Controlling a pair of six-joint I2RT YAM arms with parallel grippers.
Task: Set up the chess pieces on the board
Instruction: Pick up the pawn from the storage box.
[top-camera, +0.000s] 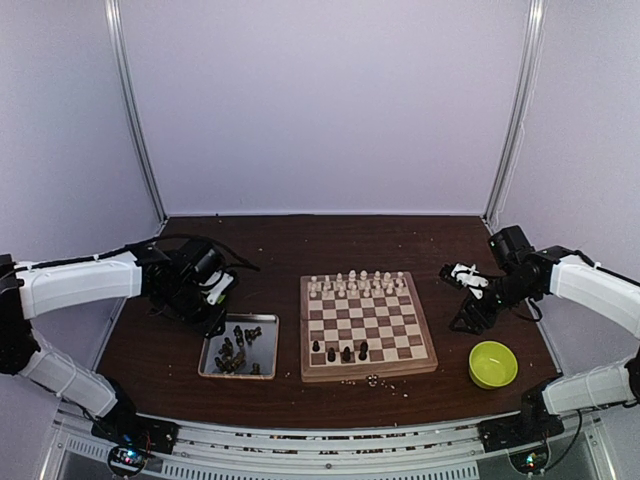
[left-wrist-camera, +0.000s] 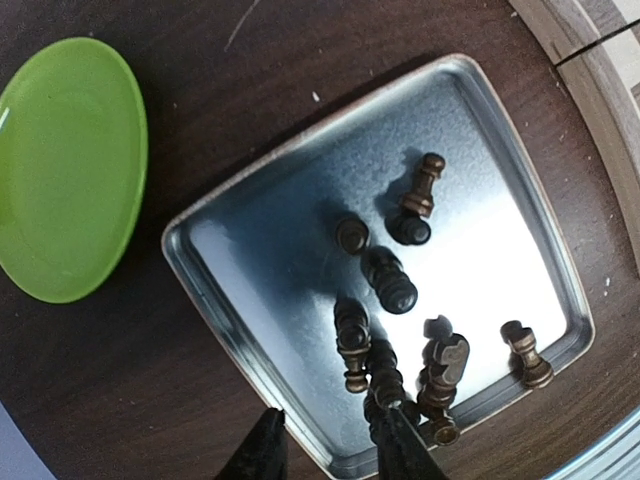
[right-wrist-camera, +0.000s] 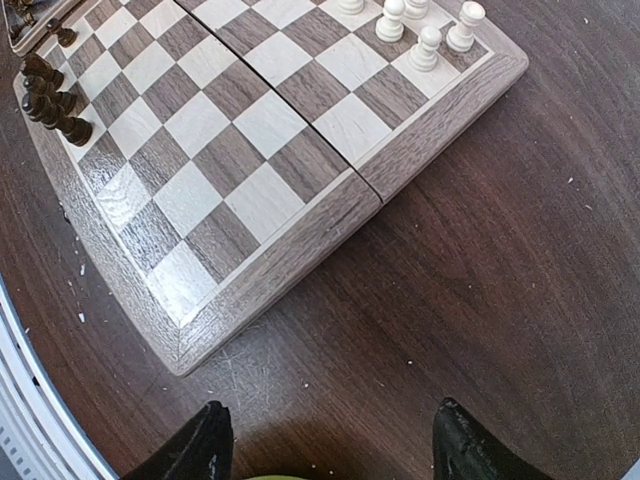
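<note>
The board (top-camera: 367, 325) lies mid-table, with pale chessmen along its far rows and several dark chess pieces (top-camera: 346, 353) on its near left squares. More dark chess pieces (left-wrist-camera: 400, 290) lie loose in a silver tray (left-wrist-camera: 260, 260). My left gripper (left-wrist-camera: 335, 445) hovers over the tray's far left corner. It is open with the tray rim and floor showing between its fingers, and its right fingertip (left-wrist-camera: 405, 440) is beside a lying piece (left-wrist-camera: 385, 375). My right gripper (right-wrist-camera: 335, 450) is wide open and empty over bare table, off the board's right corner (right-wrist-camera: 190, 340).
A green plate (left-wrist-camera: 70, 170) lies beside the tray, hidden under the left arm in the top view. A green bowl (top-camera: 493, 364) sits right of the board, just below my right gripper (top-camera: 466, 320). Small crumbs dot the dark table near the board's front edge.
</note>
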